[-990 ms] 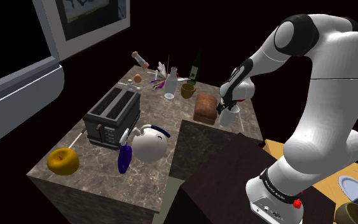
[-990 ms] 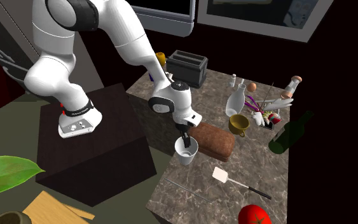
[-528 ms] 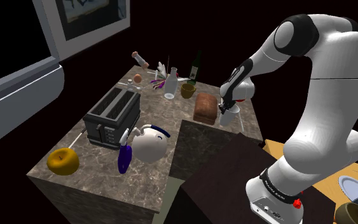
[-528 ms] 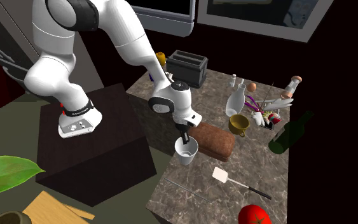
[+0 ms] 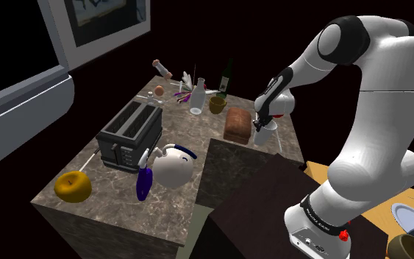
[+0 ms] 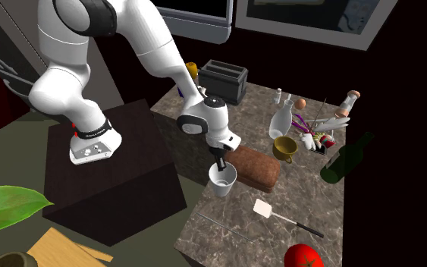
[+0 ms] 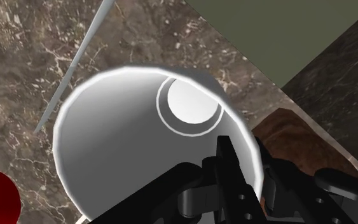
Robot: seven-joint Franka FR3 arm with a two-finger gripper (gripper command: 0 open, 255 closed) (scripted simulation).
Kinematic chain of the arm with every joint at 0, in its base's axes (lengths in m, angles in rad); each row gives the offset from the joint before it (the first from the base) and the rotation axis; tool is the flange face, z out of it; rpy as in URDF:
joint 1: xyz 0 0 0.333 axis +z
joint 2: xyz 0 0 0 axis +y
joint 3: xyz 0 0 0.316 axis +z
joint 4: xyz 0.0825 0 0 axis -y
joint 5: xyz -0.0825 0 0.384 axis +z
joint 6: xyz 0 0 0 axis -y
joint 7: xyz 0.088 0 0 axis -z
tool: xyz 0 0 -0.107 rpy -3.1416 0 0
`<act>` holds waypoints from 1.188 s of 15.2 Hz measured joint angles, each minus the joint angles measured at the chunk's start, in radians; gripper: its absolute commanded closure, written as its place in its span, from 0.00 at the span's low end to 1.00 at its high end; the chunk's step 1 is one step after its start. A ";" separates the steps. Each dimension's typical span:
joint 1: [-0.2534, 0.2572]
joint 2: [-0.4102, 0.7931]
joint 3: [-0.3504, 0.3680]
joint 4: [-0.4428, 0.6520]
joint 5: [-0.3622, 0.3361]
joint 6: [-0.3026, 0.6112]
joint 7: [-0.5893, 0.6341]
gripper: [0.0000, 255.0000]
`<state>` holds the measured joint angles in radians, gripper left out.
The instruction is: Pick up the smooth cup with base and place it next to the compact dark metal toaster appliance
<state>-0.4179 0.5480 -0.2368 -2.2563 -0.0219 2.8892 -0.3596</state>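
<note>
Wrist view: the cup (image 7: 126,133) is white, smooth and round, with a flat disc as its bottom, above the brown veined stone of the counter (image 7: 18,63). The black end effector (image 7: 247,160) pinches the cup's wall, one finger inside and one outside. The cup is just beside the brown rough loaf (image 6: 254,168); the dark boxy toaster (image 5: 129,134) with two slots stands well apart from the loaf, on the same counter.

The cup (image 6: 221,180) is at the edge of the surface (image 6: 310,190), just beside the loaf (image 6: 253,168). The toaster (image 5: 129,134) stands well apart, toward the shoulder view's left, a teapot (image 5: 172,165) near it.
</note>
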 measured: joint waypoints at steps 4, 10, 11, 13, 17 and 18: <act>0.013 -0.046 -0.013 -0.011 -0.009 -0.035 0.004 1.00; 0.031 -0.129 -0.035 -0.032 -0.028 -0.095 0.008 1.00; 0.032 -0.143 -0.039 -0.035 -0.031 -0.107 0.008 1.00; 0.038 -0.170 -0.046 -0.040 -0.038 -0.128 0.010 1.00; 0.048 -0.218 -0.058 -0.039 -0.052 -0.176 0.015 1.00; 0.051 -0.233 -0.061 -0.044 -0.057 -0.186 0.017 1.00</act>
<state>-0.3672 0.3155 -0.2983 -2.3000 -0.0791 2.7030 -0.3423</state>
